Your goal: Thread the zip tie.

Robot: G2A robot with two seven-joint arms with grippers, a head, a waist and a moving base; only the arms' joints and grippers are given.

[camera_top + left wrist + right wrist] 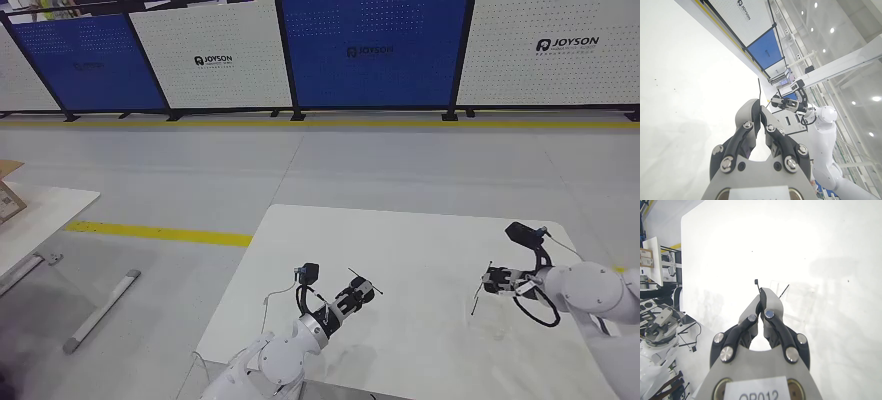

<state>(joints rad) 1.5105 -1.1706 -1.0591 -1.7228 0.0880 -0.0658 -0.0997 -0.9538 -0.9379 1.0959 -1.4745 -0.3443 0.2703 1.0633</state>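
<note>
The zip tie (757,286) is a light, thin black nylon strap, springy rather than limp, smooth and probably slippery, with a small square head (755,281) at its free end; the right gripper (761,294) is clenched on it just below that head, toward 3 o'clock over the matte white table (400,240); the left gripper (760,106), toward 9 o'clock and well apart, pinches a second thin black strip (759,89); I judge a hold close to the tip is best, since a long free end would flex and miss the slot.
</note>
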